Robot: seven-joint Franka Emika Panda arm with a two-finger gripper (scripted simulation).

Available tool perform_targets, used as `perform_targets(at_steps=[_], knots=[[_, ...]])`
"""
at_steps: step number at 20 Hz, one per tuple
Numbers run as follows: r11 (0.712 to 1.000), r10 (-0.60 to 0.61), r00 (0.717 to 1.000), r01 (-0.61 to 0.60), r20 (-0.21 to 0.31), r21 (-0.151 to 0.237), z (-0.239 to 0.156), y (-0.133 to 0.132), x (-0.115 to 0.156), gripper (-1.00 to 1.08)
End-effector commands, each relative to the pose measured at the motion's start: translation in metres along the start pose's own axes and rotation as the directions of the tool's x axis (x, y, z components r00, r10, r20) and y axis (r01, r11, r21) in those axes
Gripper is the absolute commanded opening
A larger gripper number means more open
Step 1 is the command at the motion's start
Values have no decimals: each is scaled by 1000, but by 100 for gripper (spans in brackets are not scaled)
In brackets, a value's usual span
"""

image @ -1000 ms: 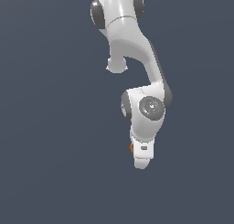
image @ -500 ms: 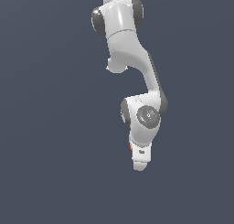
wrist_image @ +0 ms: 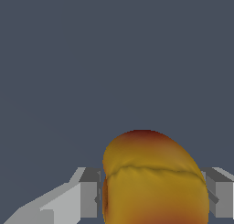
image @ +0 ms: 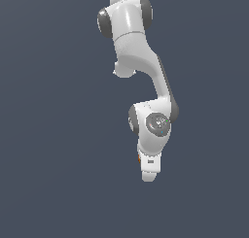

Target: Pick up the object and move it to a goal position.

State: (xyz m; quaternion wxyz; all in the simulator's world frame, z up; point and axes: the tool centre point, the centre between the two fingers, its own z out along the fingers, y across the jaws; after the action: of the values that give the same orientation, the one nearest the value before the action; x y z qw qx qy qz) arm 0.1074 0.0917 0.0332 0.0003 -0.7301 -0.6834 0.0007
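The object (wrist_image: 153, 177) is a round mustard-yellow ball with red-orange shading, filling much of the wrist view between my two grey fingers (wrist_image: 89, 193). Both fingers press against its sides, so my gripper (wrist_image: 153, 198) is shut on it. In the exterior view only a thin orange sliver of the object (image: 139, 158) shows at the edge of the white hand, whose gripper (image: 149, 173) points downward at the end of the bent arm. The fingertips themselves are hidden by the hand in that view.
A uniform dark grey-blue background (image: 58, 135) surrounds the arm in both views. No other objects, containers or edges are visible.
The arm has shifted slightly towards the exterior view's left and folded a little, carrying the object with it. The grip has stayed the same.
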Motion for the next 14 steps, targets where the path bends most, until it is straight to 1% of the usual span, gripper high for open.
perform_targets(at_steps=[1,8,14], knots=[[1000,0,1000,0,0,-1,-1,0,0,-100],[1000,0,1000,0,0,0,-6,-1,-1,-100],[1000,0,1000,0,0,0,-30,-6,-4,-100]])
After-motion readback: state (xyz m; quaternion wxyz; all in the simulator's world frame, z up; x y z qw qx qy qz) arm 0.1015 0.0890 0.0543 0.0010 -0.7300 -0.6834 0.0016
